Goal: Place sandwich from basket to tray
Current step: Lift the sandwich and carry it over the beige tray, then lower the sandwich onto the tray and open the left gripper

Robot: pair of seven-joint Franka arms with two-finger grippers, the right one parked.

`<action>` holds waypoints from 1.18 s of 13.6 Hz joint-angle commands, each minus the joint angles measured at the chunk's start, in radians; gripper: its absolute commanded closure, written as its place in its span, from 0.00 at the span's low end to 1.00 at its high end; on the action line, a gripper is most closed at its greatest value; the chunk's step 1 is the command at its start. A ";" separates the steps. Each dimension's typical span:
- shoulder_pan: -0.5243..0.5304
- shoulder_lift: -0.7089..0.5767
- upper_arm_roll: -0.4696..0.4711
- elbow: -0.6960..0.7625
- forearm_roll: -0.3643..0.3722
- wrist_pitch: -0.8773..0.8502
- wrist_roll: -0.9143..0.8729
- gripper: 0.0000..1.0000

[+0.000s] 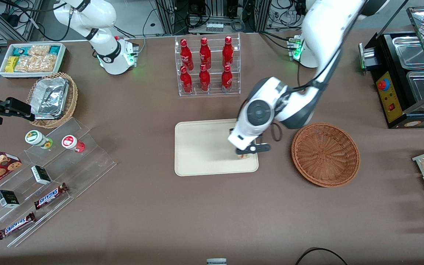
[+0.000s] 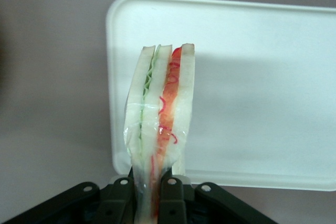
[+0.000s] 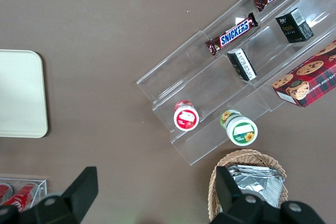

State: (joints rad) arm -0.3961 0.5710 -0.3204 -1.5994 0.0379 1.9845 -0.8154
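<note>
Snickers bars [image 1: 31,209] lie lowest in the front view, lower left of the frame, on clear acrylic steps [image 1: 50,176] with small dark boxes [image 1: 41,174] and two lidded cups [image 1: 39,139].

Tray [image 1: 204,147] sits at frame centre on the brown bench [image 1: 212,221]. Basket [image 1: 325,154] just beside it toward the working arm's end, apart from the tray, nothing visible in it.

Gripper [image 1: 247,152] hangs over the tray's corner nearest the basket and the front camera. Jaws closed on the sandwich [image 2: 160,124], clamped at its narrow end. Wrist view: the wedge stands out from the fingers [image 2: 170,200], cream bread with green and red layers edge-on, clear wrap around it, tray rim and corner below. In the front view only a sliver of sandwich [image 1: 244,156] shows under the gripper; contact with the tray surface cannot be told.

Rack of red bottles [image 1: 207,66] in the upper centre of the frame. Tan wicker basket with foil trays [image 1: 52,99] at upper left.
</note>
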 commanded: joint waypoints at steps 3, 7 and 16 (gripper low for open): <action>-0.104 0.157 0.009 0.186 0.068 -0.039 -0.106 1.00; -0.147 0.211 0.017 0.237 0.071 -0.041 -0.133 1.00; -0.158 0.245 0.017 0.259 0.122 -0.035 -0.199 0.90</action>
State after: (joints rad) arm -0.5344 0.7955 -0.3134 -1.3820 0.1386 1.9736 -0.9873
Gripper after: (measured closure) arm 0.841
